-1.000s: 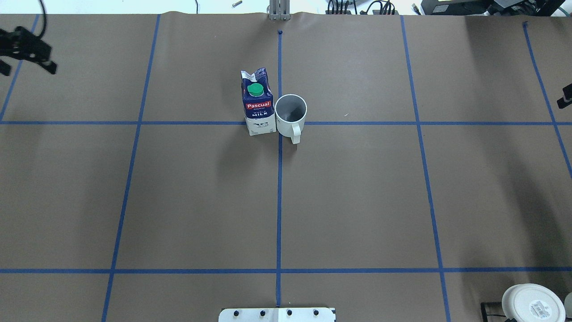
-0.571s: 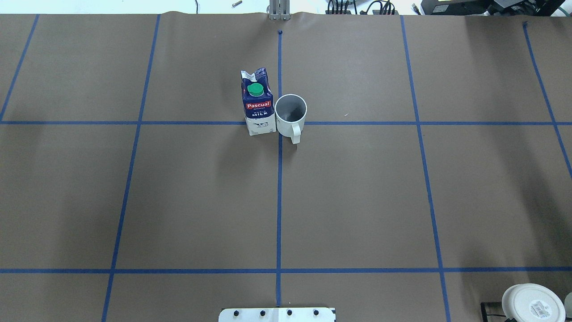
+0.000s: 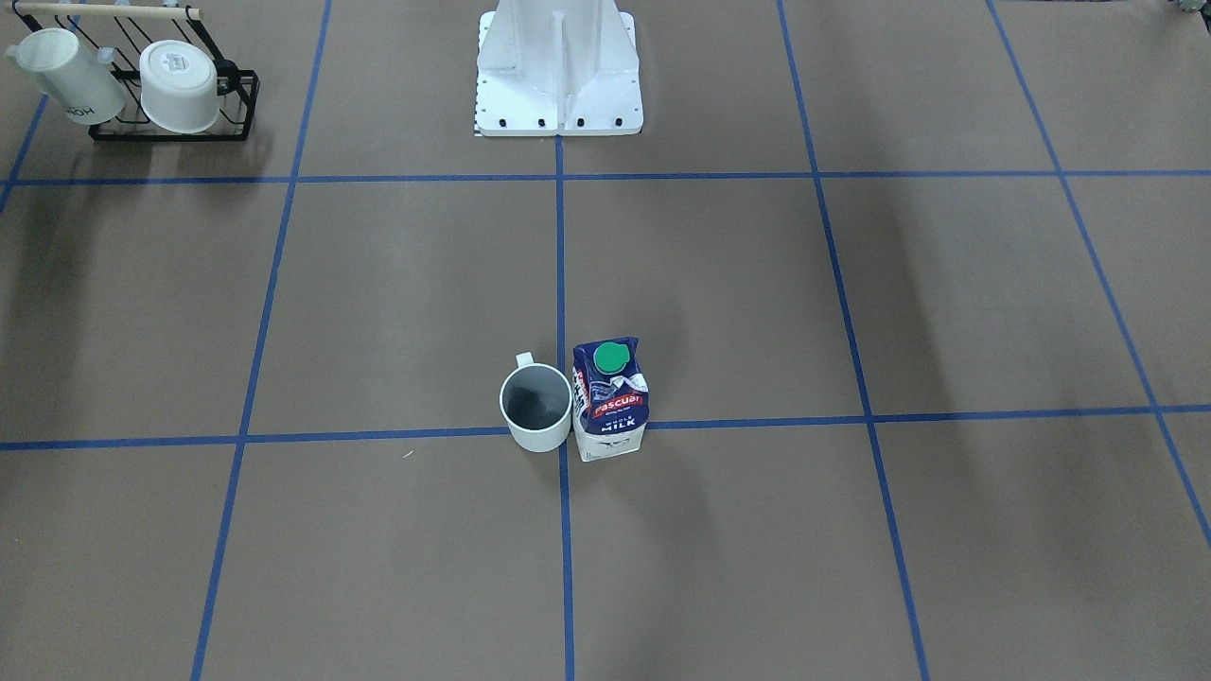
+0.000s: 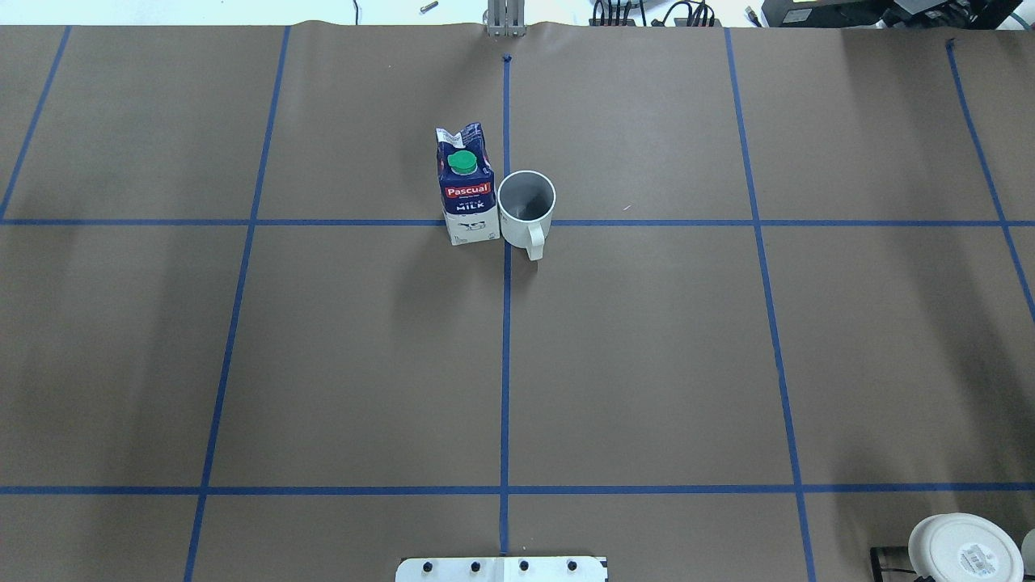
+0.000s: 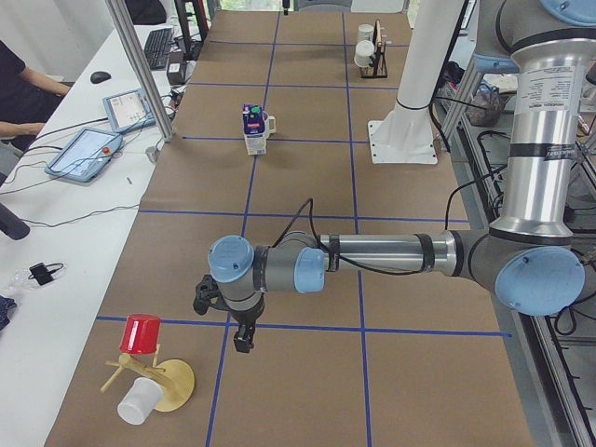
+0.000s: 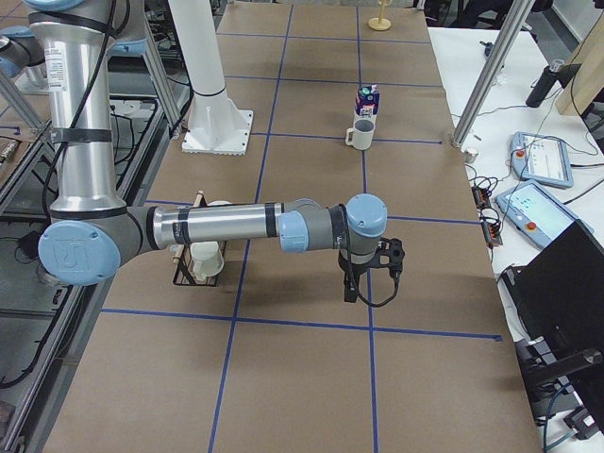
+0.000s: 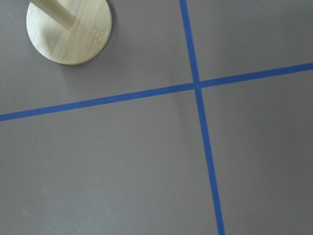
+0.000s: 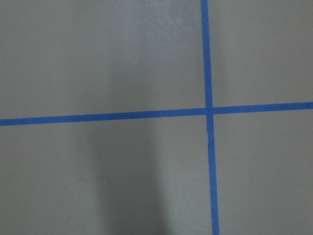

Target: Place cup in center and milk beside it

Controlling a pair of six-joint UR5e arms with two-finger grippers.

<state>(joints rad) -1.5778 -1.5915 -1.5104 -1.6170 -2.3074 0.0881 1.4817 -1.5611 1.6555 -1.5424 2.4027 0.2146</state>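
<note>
The cup (image 4: 526, 206) stands upright at the crossing of the blue tape lines in the middle of the table, its handle toward the robot. The milk (image 4: 466, 190) stands upright right beside it, touching or nearly so. Both also show in the front-facing view: the cup (image 3: 536, 407) and the milk (image 3: 610, 402). My left gripper (image 5: 226, 321) hangs over the table's left end, far from both. My right gripper (image 6: 371, 276) hangs over the right end. Both show only in the side views, so I cannot tell whether they are open or shut.
A black rack with two other white cups (image 3: 170, 95) stands near the robot's base (image 3: 558, 66) on its right side. A wooden stand with a red cup (image 5: 144, 358) is at the left end, and its base (image 7: 68, 29) shows in the left wrist view.
Both grippers, seen at the overhead view's left and right edges a second ago, have moved out of that view. The cup and milk have not moved.
</note>
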